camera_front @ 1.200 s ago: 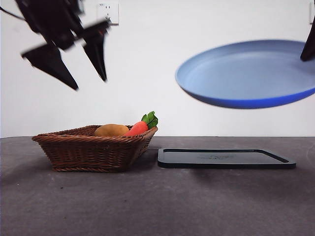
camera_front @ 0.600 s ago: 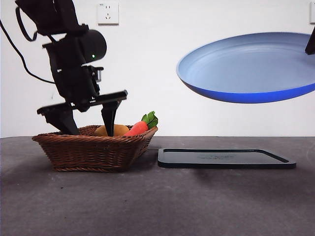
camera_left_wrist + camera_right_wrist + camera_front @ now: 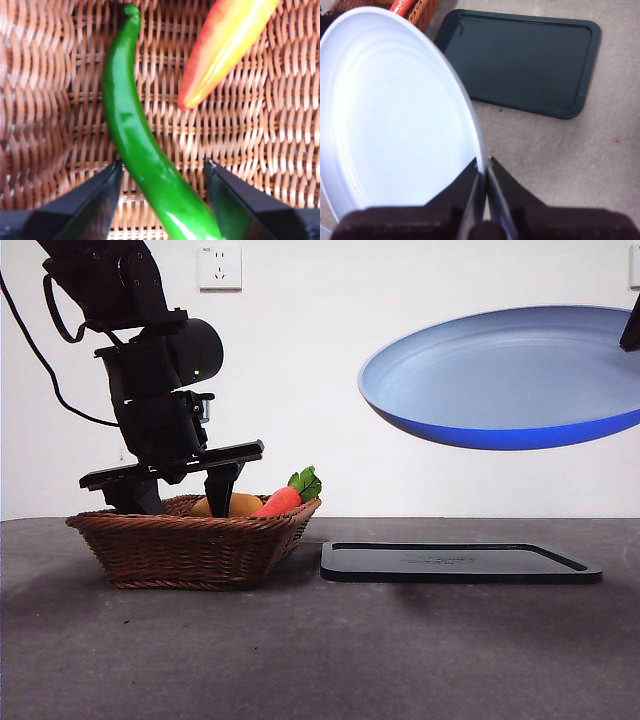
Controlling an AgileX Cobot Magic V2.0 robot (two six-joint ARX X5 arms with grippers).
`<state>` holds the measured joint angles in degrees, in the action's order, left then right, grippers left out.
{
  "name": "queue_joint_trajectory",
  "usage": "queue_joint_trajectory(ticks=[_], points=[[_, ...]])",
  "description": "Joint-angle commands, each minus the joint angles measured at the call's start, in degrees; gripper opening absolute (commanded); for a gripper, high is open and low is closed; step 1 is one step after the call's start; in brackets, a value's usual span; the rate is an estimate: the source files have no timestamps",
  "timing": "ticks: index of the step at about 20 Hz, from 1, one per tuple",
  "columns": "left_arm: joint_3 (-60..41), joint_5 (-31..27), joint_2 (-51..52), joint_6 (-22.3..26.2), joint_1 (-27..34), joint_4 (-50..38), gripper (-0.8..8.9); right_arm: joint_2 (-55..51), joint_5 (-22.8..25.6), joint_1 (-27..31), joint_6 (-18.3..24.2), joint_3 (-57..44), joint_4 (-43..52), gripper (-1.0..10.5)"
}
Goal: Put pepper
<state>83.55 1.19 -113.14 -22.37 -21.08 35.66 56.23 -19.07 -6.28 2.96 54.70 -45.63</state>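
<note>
pepper not yet picked up; the grasp is only being lined up.

the left gripper [image 3: 161, 200] stands wide open astride the pepper [image 3: 137, 145], lying on the basket [image 3: 190, 545] floor, a yellow-orange item at its 2 o'clock. the right gripper [image 3: 484, 172] pinches the blue plate [image 3: 395, 115] aloft, waiting over the tray [image 3: 530, 60].

The left hand [image 3: 180, 495] reaches steeply down at the scene's left, jaws spread wide. The right hand [image 3: 484, 165] is raised high at the right, jaws pinched together.

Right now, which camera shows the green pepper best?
The left wrist view: the pepper lies on the basket floor between the left gripper's open jaws. In the front view the basket wall hides it; the right wrist view misses it.
</note>
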Motion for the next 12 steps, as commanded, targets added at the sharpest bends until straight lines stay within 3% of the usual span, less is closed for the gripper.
queue_joint_trajectory(ticks=[1,8,12], points=[[1.25,-0.31,-1.27,-0.61,-0.31,0.07,2.69,0.24,-0.39,-0.07,-0.48,0.66,0.55,0.1],[1.25,-1.11,-1.27,-1.70,-0.22,1.38,2.29,0.22,-0.50,-0.07,-0.48,0.66,0.55,0.1],[1.25,-1.09,-1.27,-2.08,-0.26,2.23,1.11,0.22,-0.50,-0.07,-0.31,0.66,0.52,0.1]])
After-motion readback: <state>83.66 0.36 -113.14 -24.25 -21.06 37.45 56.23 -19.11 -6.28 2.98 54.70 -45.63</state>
